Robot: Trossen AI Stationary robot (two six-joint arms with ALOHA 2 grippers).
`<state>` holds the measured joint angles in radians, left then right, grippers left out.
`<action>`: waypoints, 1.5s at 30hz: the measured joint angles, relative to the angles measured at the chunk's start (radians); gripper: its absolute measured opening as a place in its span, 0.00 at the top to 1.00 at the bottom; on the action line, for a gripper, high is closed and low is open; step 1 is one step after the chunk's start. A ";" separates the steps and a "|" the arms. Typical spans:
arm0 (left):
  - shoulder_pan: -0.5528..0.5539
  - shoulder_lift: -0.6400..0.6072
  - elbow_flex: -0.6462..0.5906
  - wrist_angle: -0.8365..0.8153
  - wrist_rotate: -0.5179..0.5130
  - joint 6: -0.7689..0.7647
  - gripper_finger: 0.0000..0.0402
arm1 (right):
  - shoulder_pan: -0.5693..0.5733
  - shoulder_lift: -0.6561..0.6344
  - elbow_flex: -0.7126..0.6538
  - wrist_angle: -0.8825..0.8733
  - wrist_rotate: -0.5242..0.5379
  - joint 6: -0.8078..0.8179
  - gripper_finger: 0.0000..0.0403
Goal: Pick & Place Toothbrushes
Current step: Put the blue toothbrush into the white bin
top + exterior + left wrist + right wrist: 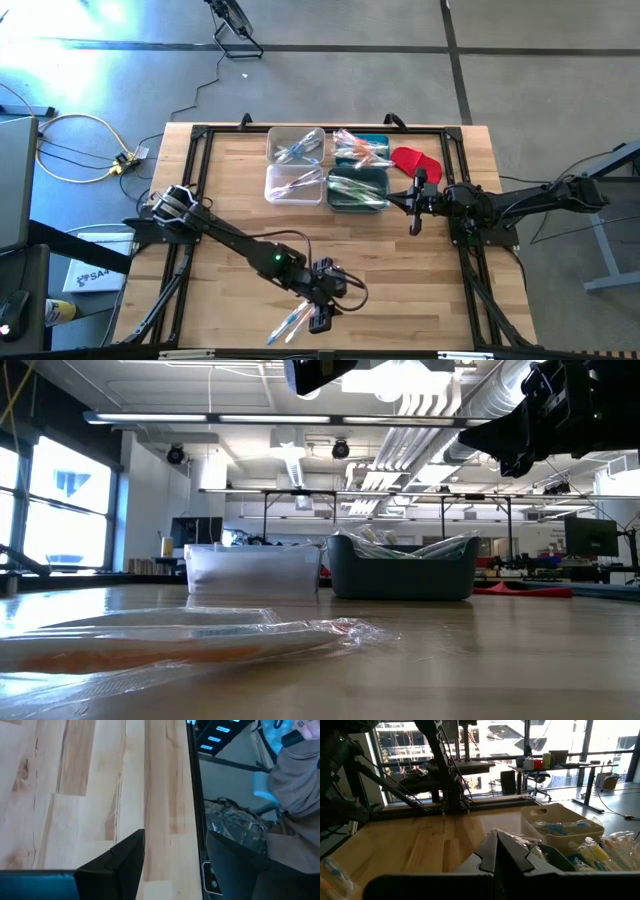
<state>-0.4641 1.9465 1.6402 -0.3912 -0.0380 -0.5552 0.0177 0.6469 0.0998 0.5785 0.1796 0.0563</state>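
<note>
A few wrapped toothbrushes [288, 323] lie flat on the wooden table by its near edge; they fill the foreground of the low view [190, 640]. My left gripper [323, 316] hangs open just to their right, above the table. In its wrist view [175, 870] only bare wood and the table's edge show between the fingers. More toothbrushes lie in the clear bins [296, 162] and the dark teal bins [358, 172] at the far middle. My right gripper [416, 210] waits shut to the right of the bins in the high view.
A red cloth-like piece [415, 160] lies right of the bins. The black frame rail [196, 795] runs along the table's edge. A person's sleeve [295, 775] shows beyond the near edge. Bare wood stretches between the bins and the near edge.
</note>
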 joint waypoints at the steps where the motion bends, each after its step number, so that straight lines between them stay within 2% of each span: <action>1: 0.000 0.000 0.000 0.000 0.000 0.000 0.48 | 0.000 0.000 0.000 0.000 0.000 0.000 0.99; 9: 0.000 0.000 0.000 -0.027 0.007 -0.003 0.48 | 0.000 0.000 0.000 0.000 0.000 0.000 0.99; 14: 0.000 0.000 0.000 -0.157 0.050 -0.139 0.48 | 0.000 0.000 0.000 0.000 0.000 0.000 0.99; 22: 0.000 0.003 0.000 -0.405 0.032 -0.290 0.48 | 0.000 0.000 0.000 0.000 0.000 0.002 0.99; 31: -0.001 0.061 -0.002 -0.467 0.053 -0.370 0.48 | 0.000 0.000 0.000 -0.011 0.000 0.004 0.99; 45: -0.001 0.113 -0.001 -0.461 0.084 -0.370 0.48 | 0.000 0.000 0.000 -0.027 0.000 0.004 0.99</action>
<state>-0.4652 2.0598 1.6392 -0.8522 0.0463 -0.9257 0.0174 0.6472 0.0998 0.5518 0.1799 0.0601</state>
